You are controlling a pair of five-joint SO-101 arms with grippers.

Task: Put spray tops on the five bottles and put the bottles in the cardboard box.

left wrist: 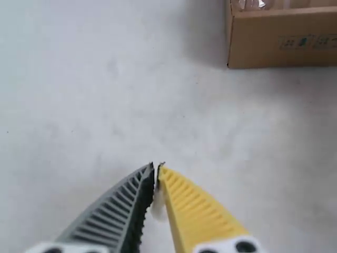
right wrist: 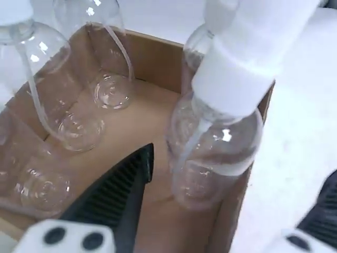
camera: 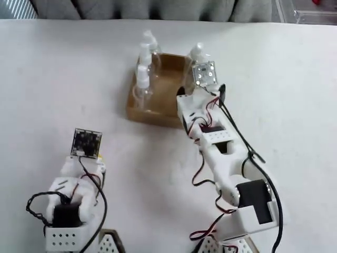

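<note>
The cardboard box (camera: 167, 90) stands mid-table; its side (left wrist: 284, 39) is far off in the left wrist view. Three clear bottles with white spray tops (camera: 143, 68) stand along its left side, their bases (right wrist: 79, 124) on the box floor (right wrist: 152, 110). Another capped bottle (camera: 197, 54) stands upright just inside the box's right wall. My right gripper (right wrist: 237, 168) is open around this bottle (right wrist: 221, 142), a finger on each side with room to spare. My left gripper (left wrist: 156, 169) is shut and holds nothing, low over bare table near the front left (camera: 87, 145).
The white table (camera: 63, 79) has free room left of the box and to the far right. A clear plastic container (camera: 310, 10) sits at the back right edge. Grey upholstery (camera: 131, 8) runs along the table's far edge.
</note>
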